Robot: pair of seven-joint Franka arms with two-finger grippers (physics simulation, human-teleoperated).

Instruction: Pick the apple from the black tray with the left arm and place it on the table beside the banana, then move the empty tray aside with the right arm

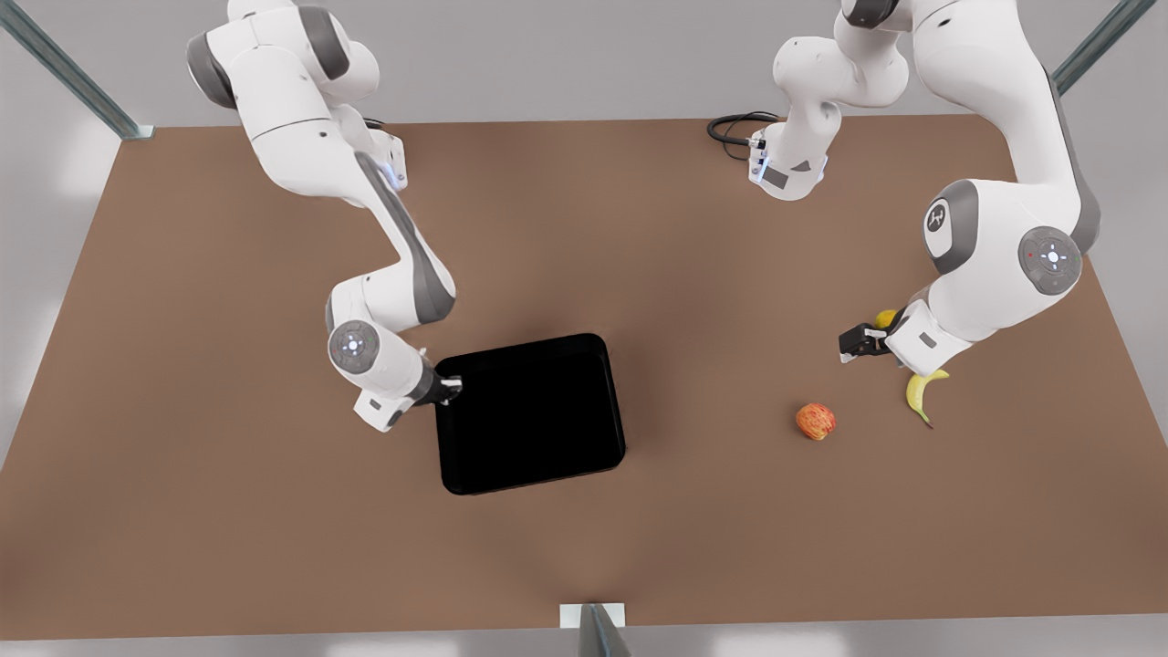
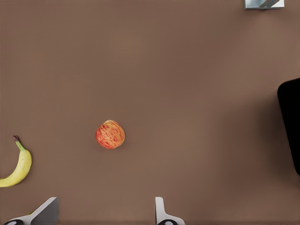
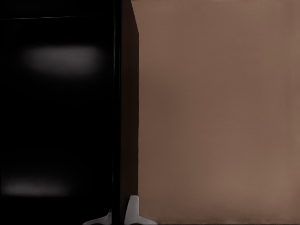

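Front view: the apple lies on the table near the banana; the empty black tray sits mid-table, the right gripper at its rim.

Left wrist view: the left gripper hangs wide and empty above the apple.

Right wrist view: the right gripper pinches the tray's rim, its fingers narrow; the free table lies outward.

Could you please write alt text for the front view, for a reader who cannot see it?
The right hand grips the rim of the empty black tray on the brown table. At the front view's right, the open left hand hovers above the apple, beside the banana.
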